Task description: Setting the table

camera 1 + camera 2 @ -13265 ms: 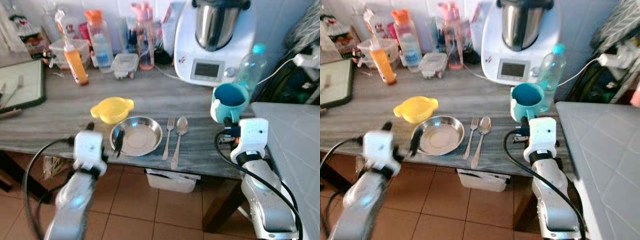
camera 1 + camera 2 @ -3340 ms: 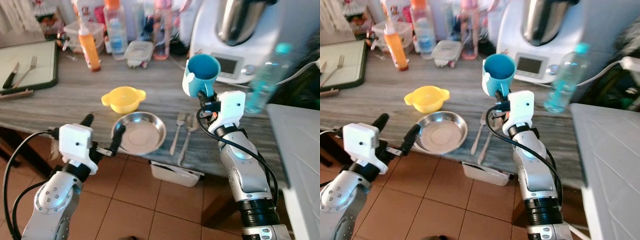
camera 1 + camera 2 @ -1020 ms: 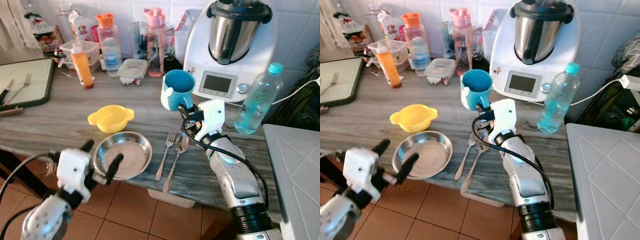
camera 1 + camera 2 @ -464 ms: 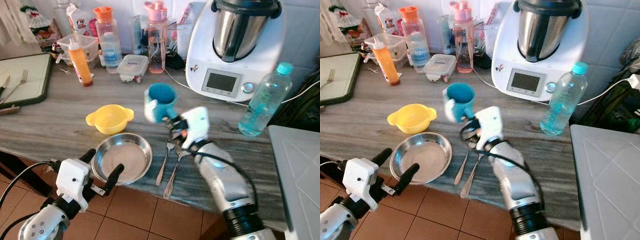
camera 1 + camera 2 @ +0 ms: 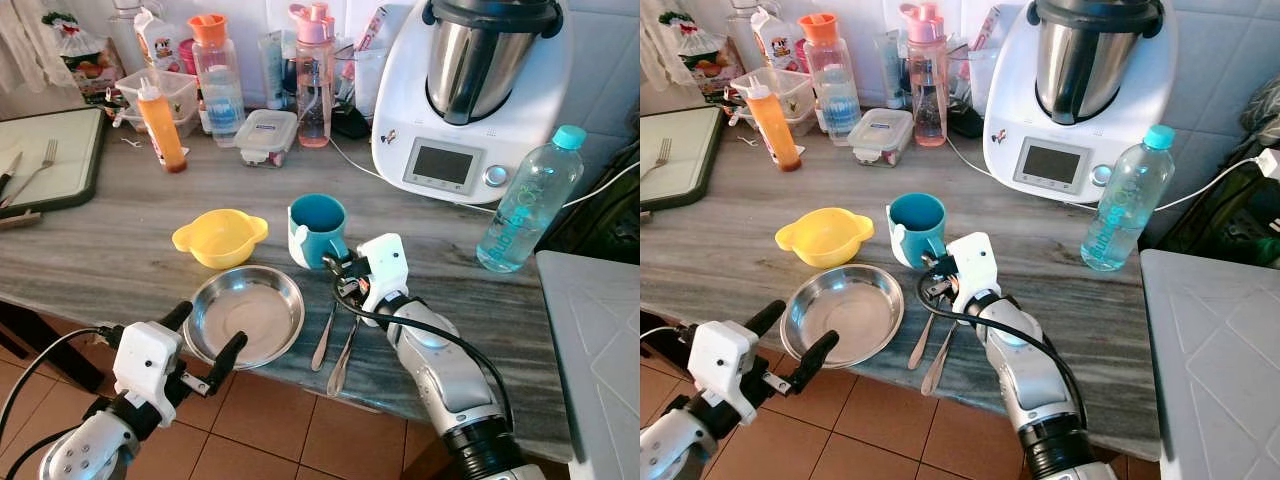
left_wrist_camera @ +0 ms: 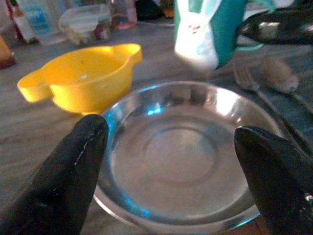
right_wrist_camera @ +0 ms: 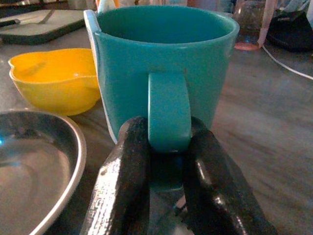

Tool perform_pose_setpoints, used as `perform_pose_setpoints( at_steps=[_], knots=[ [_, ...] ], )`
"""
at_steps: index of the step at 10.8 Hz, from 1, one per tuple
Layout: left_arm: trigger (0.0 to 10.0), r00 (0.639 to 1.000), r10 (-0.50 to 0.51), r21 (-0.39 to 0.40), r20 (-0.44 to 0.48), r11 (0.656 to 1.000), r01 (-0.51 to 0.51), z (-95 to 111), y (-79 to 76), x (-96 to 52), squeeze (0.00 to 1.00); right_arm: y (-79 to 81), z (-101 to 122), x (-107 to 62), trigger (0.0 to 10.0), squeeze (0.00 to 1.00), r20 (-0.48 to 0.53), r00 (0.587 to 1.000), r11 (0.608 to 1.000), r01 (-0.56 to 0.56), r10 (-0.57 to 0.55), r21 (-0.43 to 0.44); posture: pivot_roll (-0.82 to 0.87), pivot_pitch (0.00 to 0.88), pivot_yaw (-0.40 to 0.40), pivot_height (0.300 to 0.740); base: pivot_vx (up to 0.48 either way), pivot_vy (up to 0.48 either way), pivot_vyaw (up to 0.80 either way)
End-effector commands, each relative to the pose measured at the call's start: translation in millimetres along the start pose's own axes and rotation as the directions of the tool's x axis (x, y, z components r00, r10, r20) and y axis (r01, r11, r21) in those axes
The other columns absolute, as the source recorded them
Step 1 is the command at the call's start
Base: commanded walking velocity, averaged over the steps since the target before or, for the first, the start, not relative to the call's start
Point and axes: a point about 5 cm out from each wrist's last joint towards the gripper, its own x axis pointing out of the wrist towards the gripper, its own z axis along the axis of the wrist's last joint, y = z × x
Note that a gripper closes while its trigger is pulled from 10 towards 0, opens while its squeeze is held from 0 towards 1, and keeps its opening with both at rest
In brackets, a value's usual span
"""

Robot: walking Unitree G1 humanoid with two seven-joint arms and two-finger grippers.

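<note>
right gripper [image 7: 164, 161]: fingers pinch the handle of the mug [image 5: 317, 229], upright on the counter [image 5: 120, 240] | left gripper [image 6: 171, 161]: fingers spread wide, empty, facing the plate [image 5: 246, 314]

I can read no words or numbers anywhere. The water bottle [image 5: 526, 203] at the right of the tabletop carries pale lettering on its side, too small and blurred to make out. The cooker [image 5: 470, 92] behind it has a grey screen showing nothing legible.
</note>
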Motion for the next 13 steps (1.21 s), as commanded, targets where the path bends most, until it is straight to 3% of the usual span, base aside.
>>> perform_pose_setpoints(
  at_steps=[1, 2, 7, 13],
  knots=[
    [10.0, 1.000, -0.004, 0.008, -0.007, 1.000, 0.004, -3.6, 1.2, 0.8, 0.00, 1.1, -5.2, -0.8, 10.0, 0.00, -0.017, 1.000, 1.000, -0.011, 0.011, -0.004, 0.17, 0.080, 0.010, 0.740, 0.000, 0.000, 0.00],
    [10.0, 1.000, -0.002, 0.005, -0.012, 1.000, 0.002, -9.3, 3.3, 1.3, 0.00, 1.5, -8.7, -3.1, 10.0, 1.00, -0.027, 1.000, 1.000, -0.016, 0.015, -0.011, 0.18, 0.079, 0.009, 0.740, 0.000, 0.000, 0.00],
    [10.0, 1.000, 0.000, 0.005, -0.012, 1.000, 0.000, -24.1, 4.2, -0.5, 0.00, 5.3, -16.1, -6.3, 10.0, 1.00, -0.044, 0.998, 0.999, -0.036, 0.034, -0.028, 0.18, 0.075, 0.012, 0.740, 0.000, 0.000, 0.00],
    [10.0, 1.000, -0.007, 0.020, 0.025, 1.000, 0.006, -8.1, -0.4, 2.7, 0.00, -0.3, 1.1, -7.8, 10.0, 1.00, 0.026, 1.000, 0.999, -0.013, 0.014, -0.052, 0.17, 0.073, 0.017, 0.740, 0.000, 0.000, 0.00]
  ],
)
